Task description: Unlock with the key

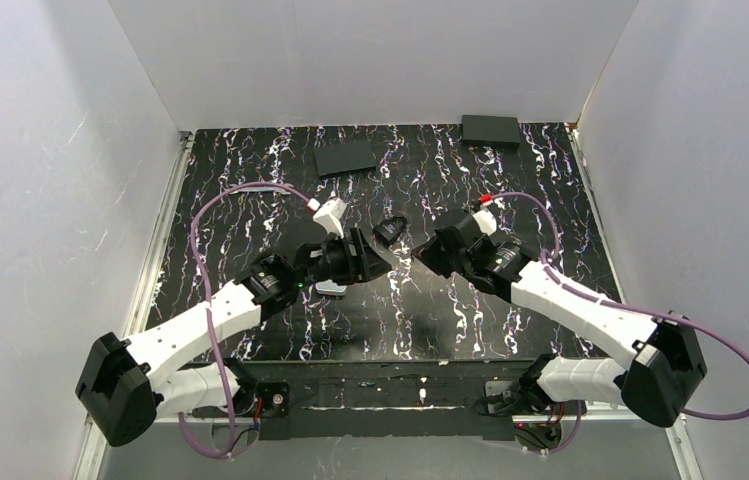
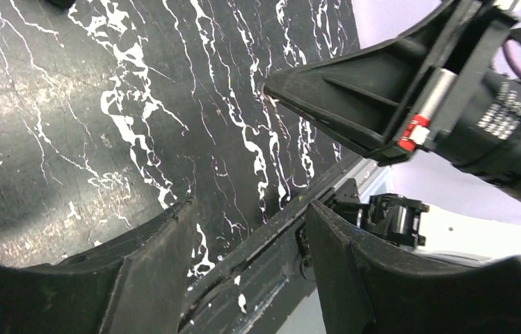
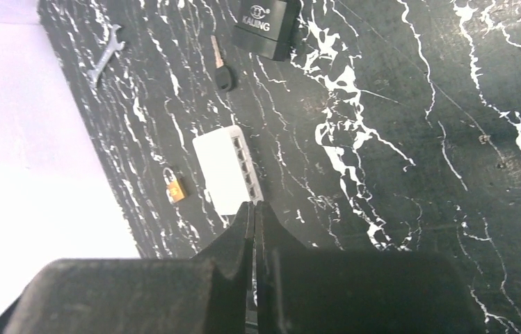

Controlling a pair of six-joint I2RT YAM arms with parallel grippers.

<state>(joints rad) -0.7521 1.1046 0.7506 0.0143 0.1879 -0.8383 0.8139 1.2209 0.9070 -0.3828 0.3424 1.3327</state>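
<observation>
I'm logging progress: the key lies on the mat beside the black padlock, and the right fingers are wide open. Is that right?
Not quite. The right wrist view shows the right fingers pressed shut, not wide open. The key does lie on the mat beside the black padlock.

Your left gripper [image 2: 250, 207] holds its fingers apart, your right gripper [image 3: 254, 206] is pressed closed, and both arms angle inward, tips facing each other.

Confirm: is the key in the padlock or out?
Out. The key lies flat on the table beside the black padlock, clear of it, nothing inserted.
</observation>
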